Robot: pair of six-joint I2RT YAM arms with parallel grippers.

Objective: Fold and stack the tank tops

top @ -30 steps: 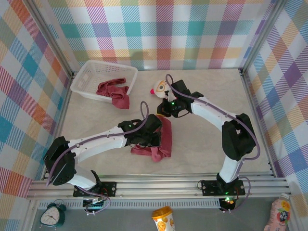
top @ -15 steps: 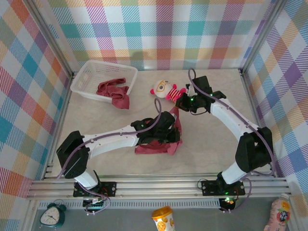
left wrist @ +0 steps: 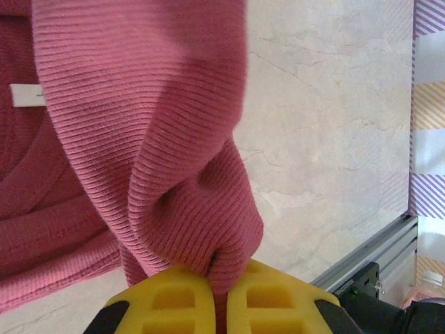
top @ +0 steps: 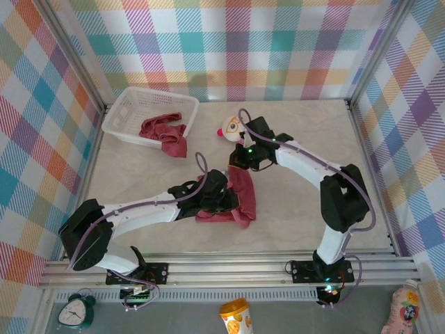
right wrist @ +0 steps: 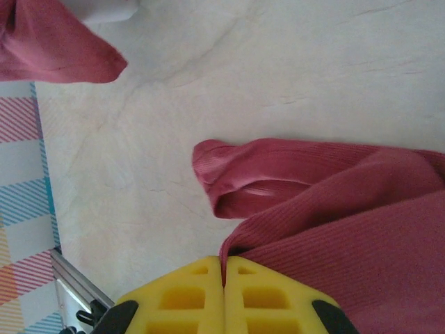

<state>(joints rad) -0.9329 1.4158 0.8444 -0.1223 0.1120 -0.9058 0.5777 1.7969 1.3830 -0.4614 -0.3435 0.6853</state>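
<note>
Away from where left hand [left wrist: 219, 282] pinches tank top [left wrist: 139, 104], label [left wrist: 26, 95] shows.

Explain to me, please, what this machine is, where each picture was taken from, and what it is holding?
These are two robot arms bolted side by side at the near edge of a table. The wide picture comes from a fixed camera above and behind them. The two close-ups come from a small camera on each wrist. A maroon tank top lies bunched in the middle of the table. A second tank top sits in the white basket, partly spilling over its edge, and a small doll lies towards the back. The left end effector and the right end effector, both yellow, are each shut on a fold of the maroon tank top.
</note>
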